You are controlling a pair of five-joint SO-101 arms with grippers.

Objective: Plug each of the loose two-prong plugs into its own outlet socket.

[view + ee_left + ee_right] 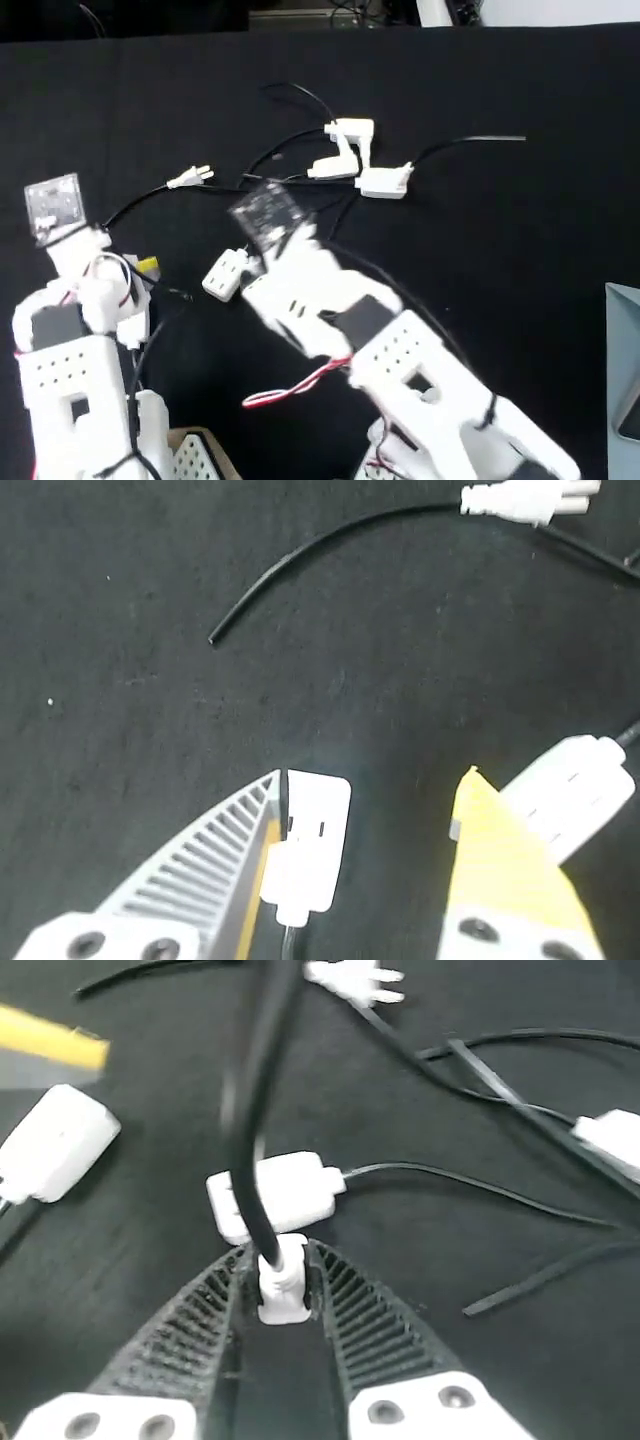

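My right gripper (pixel 278 1252) is shut on a white two-prong plug (pixel 281 1288) whose black cable rises toward the camera. The plug is in the air above the table, with a white outlet socket (pixel 275 1195) lying beyond it; its prongs are hidden. In the high view that gripper (pixel 255 268) is beside the socket (pixel 228 272) at mid-table. My left gripper (pixel 375 780) is open, with a second white socket (pixel 310 830) lying against its white finger (pixel 225 850), apart from the yellow finger (pixel 500 860). A loose plug (pixel 190 178) lies at the back left, also seen as the loose plug (pixel 530 498).
More white sockets and plugs (pixel 350 132) (pixel 385 182) lie in a tangle of black cables at the back centre. A free cable end (pixel 212 640) lies on the black cloth. A grey-blue box (pixel 625 370) stands at the right edge.
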